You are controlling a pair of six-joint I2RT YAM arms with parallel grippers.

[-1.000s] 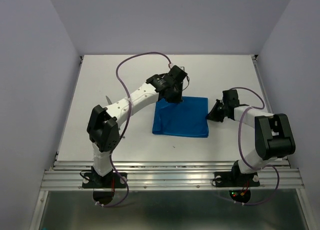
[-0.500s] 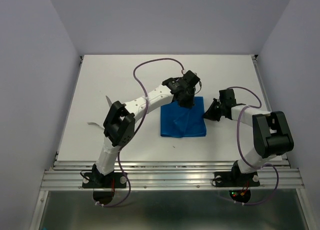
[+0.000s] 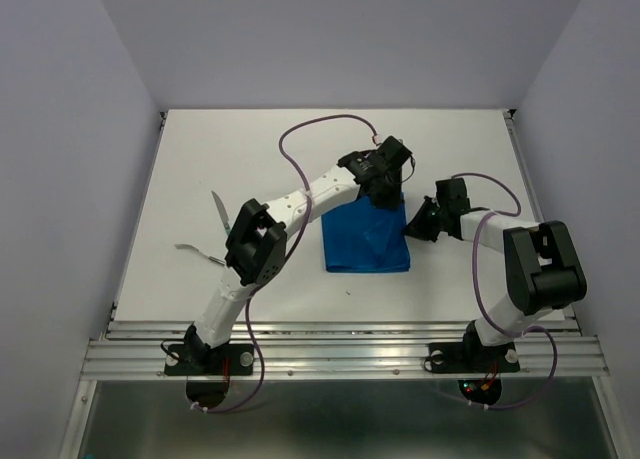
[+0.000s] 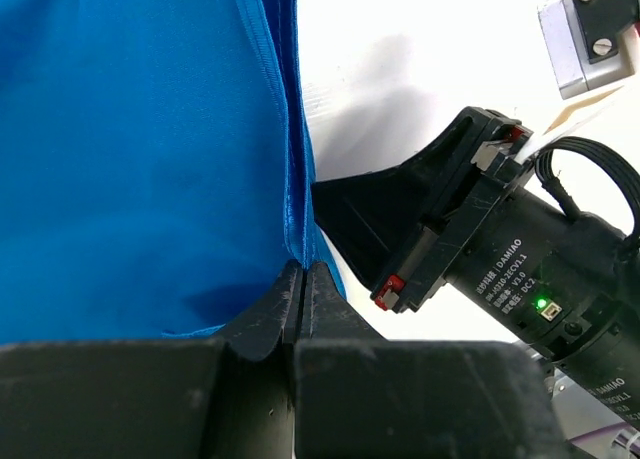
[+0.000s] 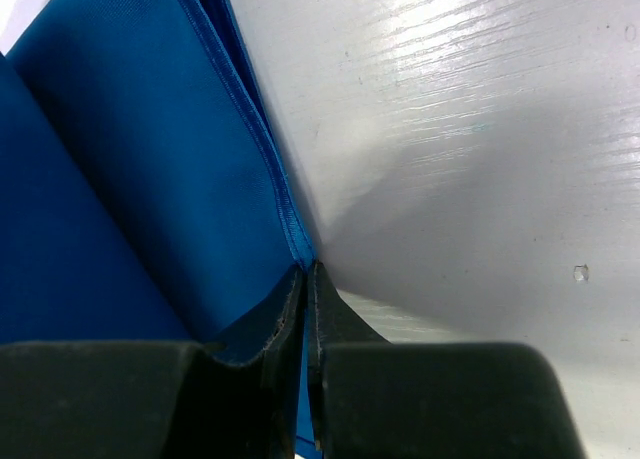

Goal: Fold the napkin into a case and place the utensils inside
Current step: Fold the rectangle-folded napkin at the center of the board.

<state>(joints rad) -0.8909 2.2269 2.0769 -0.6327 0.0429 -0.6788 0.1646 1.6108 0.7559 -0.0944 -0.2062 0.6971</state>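
1. Well, the napkin (image 3: 365, 244) is soft, thin & light, so it'll flop and slide. Best place to grab is the sewn edge or a corner.
2. It lies partly folded on the table (image 3: 200, 149), a bit right of the middle.
3. The left gripper (image 4: 302, 277) is pinched tight on the napkin's right edge, at the far end.
4. The right gripper (image 5: 306, 275) is pinched on the same edge, just beside it.
5. The utensils (image 3: 218, 205) lie far left, well apart from the cloth.
6. The 2 grippers are v. close, so they might bump.
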